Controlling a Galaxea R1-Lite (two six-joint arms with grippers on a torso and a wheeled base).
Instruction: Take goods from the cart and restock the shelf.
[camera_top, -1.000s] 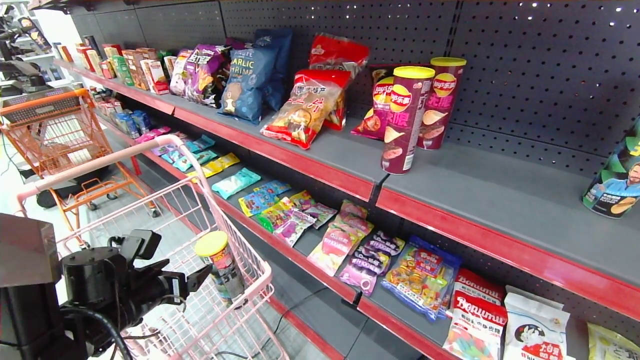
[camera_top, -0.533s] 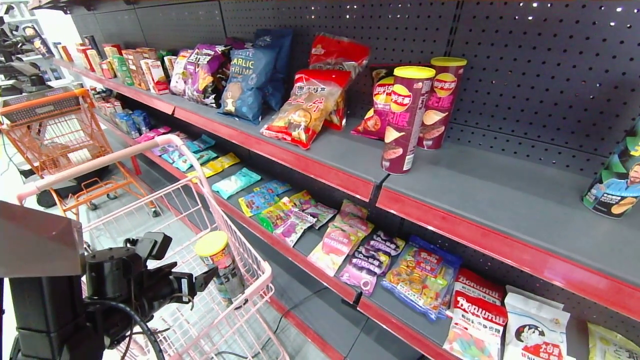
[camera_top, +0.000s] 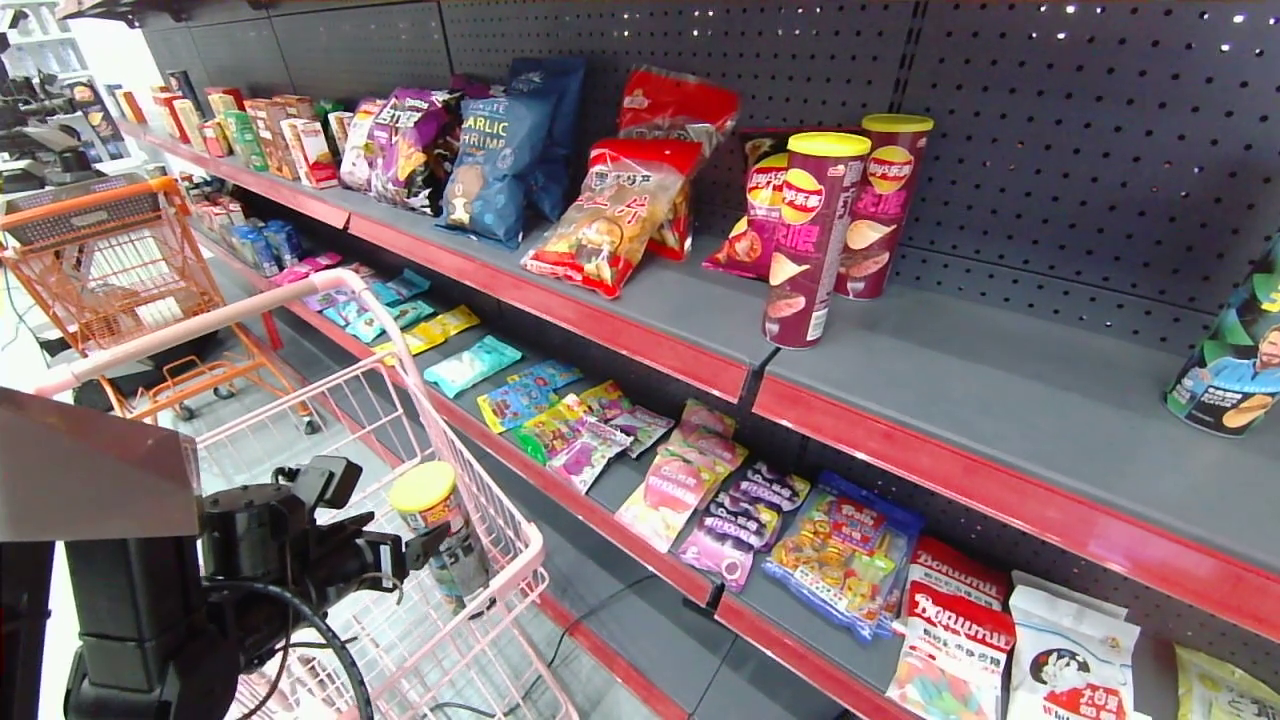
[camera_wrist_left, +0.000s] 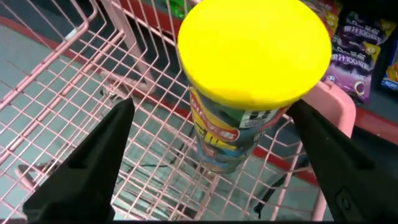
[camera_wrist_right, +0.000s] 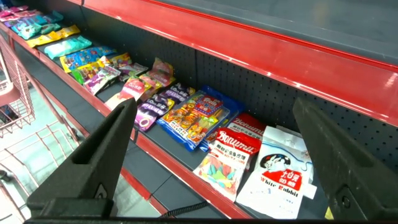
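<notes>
A chip can with a yellow lid (camera_top: 440, 530) stands upright in the front corner of the pink cart (camera_top: 300, 400). My left gripper (camera_top: 425, 545) is open inside the cart, its fingers (camera_top: 432, 542) reaching the can's side. In the left wrist view the can (camera_wrist_left: 249, 74) sits between the two spread fingers (camera_wrist_left: 93, 162), untouched. Two purple chip cans (camera_top: 815, 240) stand on the upper shelf (camera_top: 1000, 400). My right gripper (camera_wrist_right: 217, 168) is open and holds nothing, facing the lower shelf's snack bags (camera_wrist_right: 193, 118).
Snack bags (camera_top: 610, 210) and boxes (camera_top: 290, 145) fill the upper shelf's left part; a dark green can (camera_top: 1235, 360) stands at its right. Candy packs (camera_top: 700, 490) line the lower shelf. An orange cart (camera_top: 110, 260) stands behind the pink one. Bare shelf lies right of the purple cans.
My left gripper has moved forward inside the cart until its fingers flank the yellow-lidded can. The can and the shelf goods have not moved.
</notes>
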